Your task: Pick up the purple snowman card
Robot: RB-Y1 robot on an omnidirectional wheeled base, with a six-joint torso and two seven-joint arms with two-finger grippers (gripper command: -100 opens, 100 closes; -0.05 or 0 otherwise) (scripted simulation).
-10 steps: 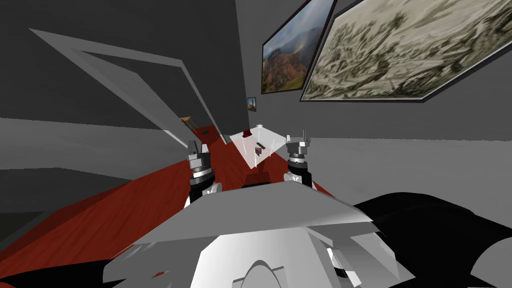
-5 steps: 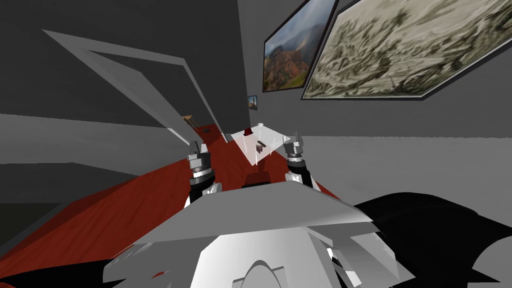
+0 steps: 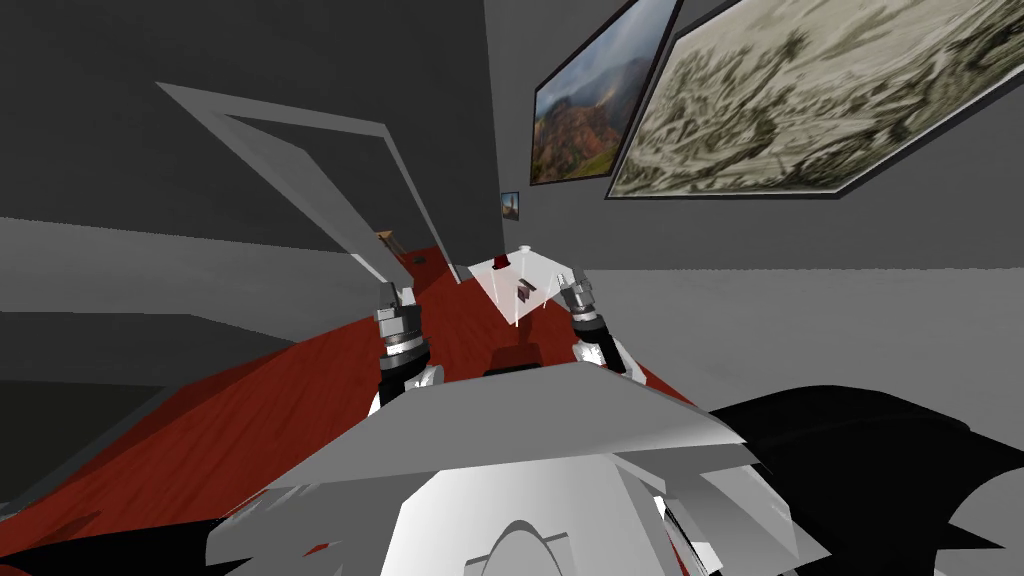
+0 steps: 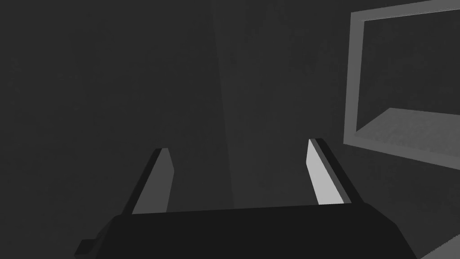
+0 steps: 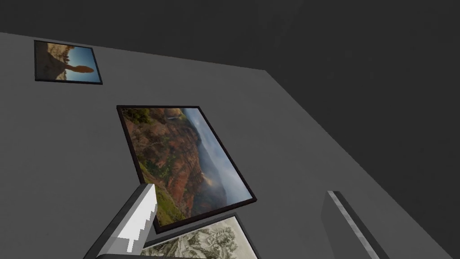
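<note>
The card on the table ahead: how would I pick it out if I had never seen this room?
Follow the red-brown floor to the small white table by the wall corner. Of four small things on it, the card is the dark purplish one near the middle, nearer the robot than the red thing and the tiny white thing at the far edge.

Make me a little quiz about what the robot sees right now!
1. Fill in the blank: the small dark card lies on a white ____.
2. True or false: the right gripper is shut on the card.
3. Pick one: what colour is the floor? A red-brown, B green, C blue.

Key: 1 table; 2 false, it is open and holds nothing; 3 A.
</note>
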